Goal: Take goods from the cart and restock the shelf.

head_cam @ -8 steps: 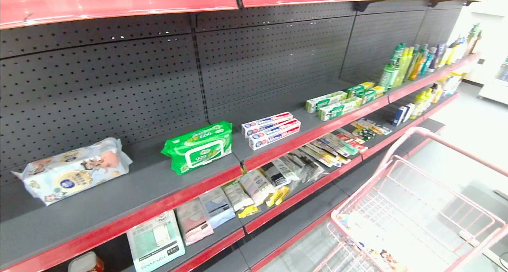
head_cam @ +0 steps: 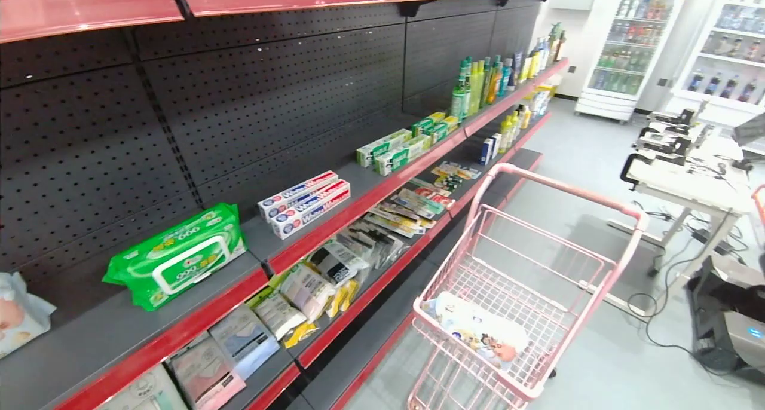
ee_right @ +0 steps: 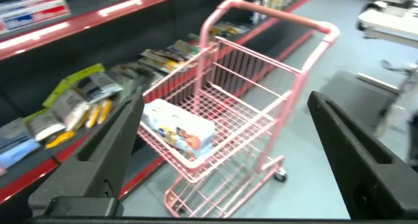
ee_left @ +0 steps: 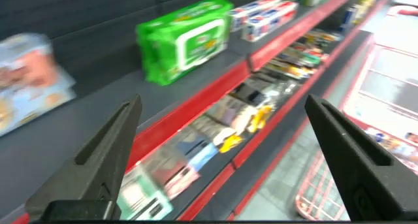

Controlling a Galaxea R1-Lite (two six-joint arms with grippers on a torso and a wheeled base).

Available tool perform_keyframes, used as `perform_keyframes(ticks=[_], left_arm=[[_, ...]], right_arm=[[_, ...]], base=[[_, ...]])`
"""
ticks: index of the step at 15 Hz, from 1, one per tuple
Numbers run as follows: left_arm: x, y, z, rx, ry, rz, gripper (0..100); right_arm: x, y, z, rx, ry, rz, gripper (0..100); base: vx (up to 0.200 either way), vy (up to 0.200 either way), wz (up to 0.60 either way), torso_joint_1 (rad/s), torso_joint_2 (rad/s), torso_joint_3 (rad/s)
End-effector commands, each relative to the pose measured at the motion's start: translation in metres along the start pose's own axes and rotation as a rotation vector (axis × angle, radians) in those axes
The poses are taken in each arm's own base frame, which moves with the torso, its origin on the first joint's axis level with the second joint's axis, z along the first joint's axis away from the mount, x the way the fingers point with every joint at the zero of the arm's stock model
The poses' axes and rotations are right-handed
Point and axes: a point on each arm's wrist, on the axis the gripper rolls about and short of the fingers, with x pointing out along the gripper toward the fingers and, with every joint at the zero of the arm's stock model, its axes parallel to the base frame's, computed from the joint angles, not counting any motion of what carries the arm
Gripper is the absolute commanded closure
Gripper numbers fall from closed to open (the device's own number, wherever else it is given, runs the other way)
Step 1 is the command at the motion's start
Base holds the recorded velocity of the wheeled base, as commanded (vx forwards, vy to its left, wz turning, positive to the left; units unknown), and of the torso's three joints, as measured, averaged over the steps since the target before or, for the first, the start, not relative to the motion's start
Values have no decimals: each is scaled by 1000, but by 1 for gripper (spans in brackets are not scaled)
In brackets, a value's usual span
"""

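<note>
A pink wire cart [head_cam: 559,187] stands right of the red-edged shelf [head_cam: 358,204]. One pale printed wipes pack [head_cam: 478,333] lies flat in the basket's near corner.

The view has swung right, toward the cart [head_cam: 562,188].

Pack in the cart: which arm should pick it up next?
Right, probably. The right gripper, open, looks onto the pack in the cart; the left gripper, also open, faces the shelf instead.
</note>
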Motion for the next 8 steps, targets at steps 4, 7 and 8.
perform_keyframes(ticks=[4,7,8], left_arm=[[0,0,0,0,1,1,0],[0,0,0,-3,1,1,0],[0,0,0,-3,1,1,0]], right_arm=[[0,0,0,-1,-1,0,0],[0,0,0,0,0,2,0],[0,0,0,5,-1,2,0]], base=[[0,0,0,0,0,0],[0,0,0,0,0,0],[0,0,0,0,0,0]])
